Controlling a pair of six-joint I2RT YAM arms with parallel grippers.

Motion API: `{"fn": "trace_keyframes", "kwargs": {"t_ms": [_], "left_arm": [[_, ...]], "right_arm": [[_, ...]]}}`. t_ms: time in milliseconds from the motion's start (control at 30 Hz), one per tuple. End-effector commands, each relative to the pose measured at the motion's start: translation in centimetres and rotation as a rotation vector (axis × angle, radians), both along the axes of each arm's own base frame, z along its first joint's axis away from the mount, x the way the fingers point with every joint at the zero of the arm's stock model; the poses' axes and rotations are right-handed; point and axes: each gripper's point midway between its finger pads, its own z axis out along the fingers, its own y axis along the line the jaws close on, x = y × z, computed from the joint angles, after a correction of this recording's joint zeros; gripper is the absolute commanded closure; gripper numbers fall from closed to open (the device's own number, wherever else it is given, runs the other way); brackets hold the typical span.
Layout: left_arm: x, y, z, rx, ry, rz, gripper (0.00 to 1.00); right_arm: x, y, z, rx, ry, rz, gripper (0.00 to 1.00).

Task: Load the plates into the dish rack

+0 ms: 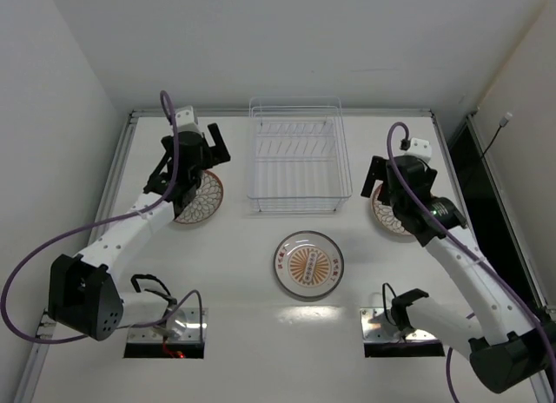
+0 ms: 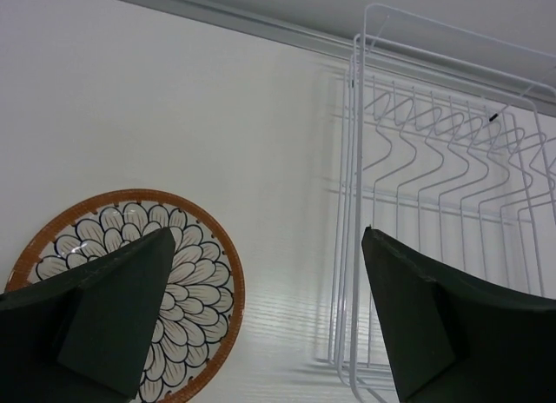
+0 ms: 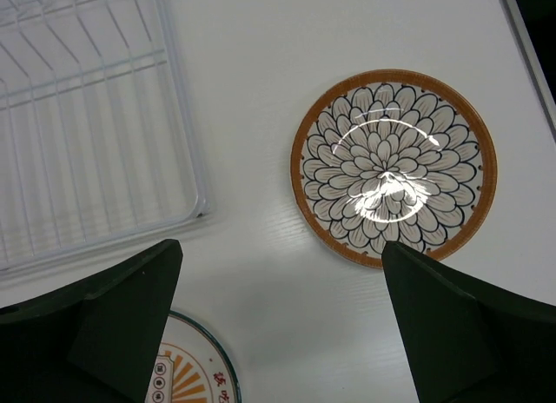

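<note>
Table (image 1: 243, 247) carried everything. Behind, centre: dish rack (image 1: 298, 164), empty. All three plates lay flat on the table, none loaded. The left plate (image 2: 208, 273) sat beside the rack, under my left gripper (image 2: 268, 238). My right gripper (image 3: 282, 247) hung above the right plate (image 3: 393, 167). The sunburst plate (image 1: 307, 264) lay in front of the rack. Both my grippers gaped, holding nothing. My judgement: descend to rim, pinch edge, tip plate upright, feed between dividers. Sunburst plate bore small lettering, unreadable; no brand seen.

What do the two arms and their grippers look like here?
The left arm and right arm have white tubular links with black joint housings, and a purple cable loops along each. The left gripper and right gripper each carry two broad, dark, wedge-shaped fingers.
</note>
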Motion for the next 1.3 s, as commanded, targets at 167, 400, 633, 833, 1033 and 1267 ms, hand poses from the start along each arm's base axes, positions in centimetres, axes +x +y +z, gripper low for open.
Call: {"fn": "trace_keyframes", "kwargs": {"t_ms": [167,400,633,833,1033,1267], "left_arm": [[0.7,-3.0,0.3,-0.076,0.018,-0.117,0.12],[0.0,-2.5,1.2,-0.062,-0.016,-0.113,0.12],[0.0,-2.4,1.2,-0.052,-0.016,-0.115,0.1],[0.0,-2.0,0.8,-0.035,-0.009,-0.1,0.09],[-0.6,-2.8,2.0,-0.047,-0.036,-0.136,0.09],[-1.0,-2.3,2.3,-0.045,-0.047,-0.117,0.08]], "right_arm": [[-1.3,-0.9,-0.3,0.01,-0.082,0.016,0.0],[-1.5,-6.7,-2.6,0.022,0.029,-0.203,0.0],[-0.3,-12.0,-8.6,0.207,0.139,-0.284,0.0],[-0.3,-13.5,-12.1,0.459,0.128,-0.286,0.0],[-0.9,-14.7,-13.7,0.526,0.16,-0.328,0.0],[-1.7,-13.7,-17.9,0.673,0.222,-0.337,0.05]]}}
